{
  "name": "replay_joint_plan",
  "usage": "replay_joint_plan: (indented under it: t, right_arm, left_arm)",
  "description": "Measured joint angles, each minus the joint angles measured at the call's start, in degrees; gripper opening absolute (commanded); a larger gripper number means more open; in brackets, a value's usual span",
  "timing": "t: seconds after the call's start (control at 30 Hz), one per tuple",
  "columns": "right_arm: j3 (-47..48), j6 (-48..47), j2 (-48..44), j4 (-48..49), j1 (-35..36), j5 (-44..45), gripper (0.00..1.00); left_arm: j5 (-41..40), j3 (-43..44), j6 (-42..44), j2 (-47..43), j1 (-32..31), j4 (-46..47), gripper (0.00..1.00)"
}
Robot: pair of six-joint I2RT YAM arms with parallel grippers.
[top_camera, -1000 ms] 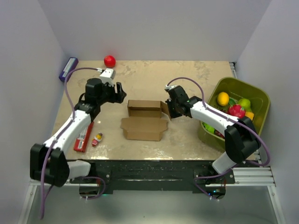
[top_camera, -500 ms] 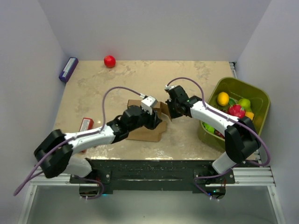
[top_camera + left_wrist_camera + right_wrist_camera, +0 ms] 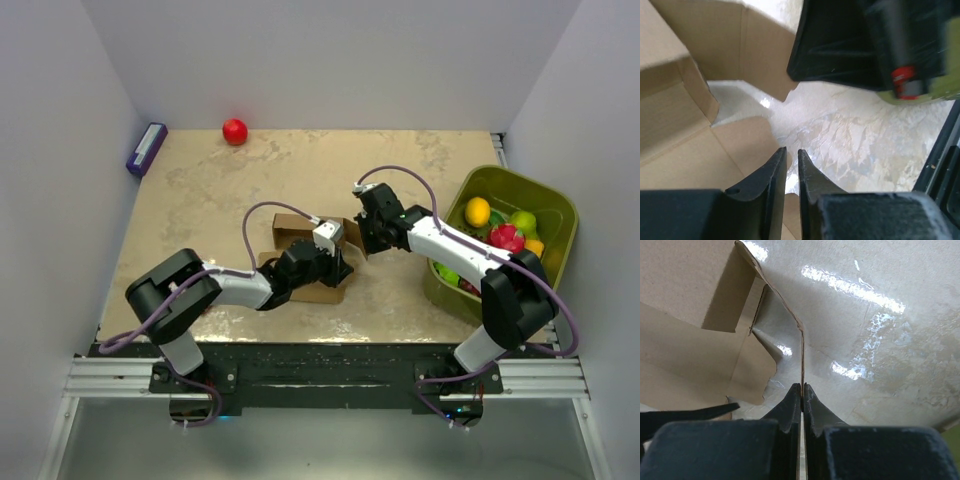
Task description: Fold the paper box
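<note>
Right gripper: closed on the paper box. A thin side flap stands upright and is pinched edge-on between the fingertips. In the wrist view the flap runs straight ahead of that gripper.

The rest of the box lies to the left of the right gripper on the table. It is an open brown sheet with creased panels and tabbed flaps, not closed up.

Left gripper: low over the box's near right corner, just beside the right gripper and apart from it. Jaws are almost together, with only a narrow slit between them. In its wrist view a rounded flap edge reaches one fingertip. Can't tell whether cardboard sits in the slit or only next to it, so a grip is unconfirmed. Cardboard is below and left of that gripper, with bare table past the fingertips.

A green bin with fruit sits to the right of the right gripper, alongside its arm. A red ball and a purple box sit well apart, far beyond the left gripper by the back-left corner.
</note>
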Motion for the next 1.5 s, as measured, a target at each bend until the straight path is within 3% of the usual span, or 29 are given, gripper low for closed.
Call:
replay_joint_plan:
  t: [0.5,1.03,1.13,1.2,1.37,1.43,1.5]
  right_arm:
    - [0.02,0.33,0.00,-0.28,0.13,-0.44,0.00]
    - [-3.78,7.10,0.04,4.70,4.90,1.81,0.00]
    - [-5.31,8.59,-0.11,6.58,4.90,2.38,0.00]
    - [-5.86,9.44,-0.11,7.93,5.16,3.06,0.00]
    - [-6.23,10.54,-0.13,9.01,5.55,4.39,0.00]
    - [-6.23,10.60,-0.13,9.01,5.60,4.83,0.00]
    - [-6.23,10.60,-0.13,8.98,5.60,5.03,0.00]
  left_arm:
    - [-0.52,-1.29,-3.30,10.34,-0.63,7.41,0.03]
    - [0.20,-1.51,-4.72,13.49,-0.63,14.03,0.04]
    - [0.17,-1.51,-4.66,13.46,-0.63,14.05,0.09]
    - [0.17,-1.51,-4.63,13.42,-0.57,14.01,0.16]
    - [0.76,-1.60,-4.48,10.84,-0.63,11.06,0.49]
    - [0.85,-1.86,-4.28,7.63,-0.63,8.39,0.59]
    - [0.83,-1.88,-4.22,3.34,-0.63,5.33,0.62]
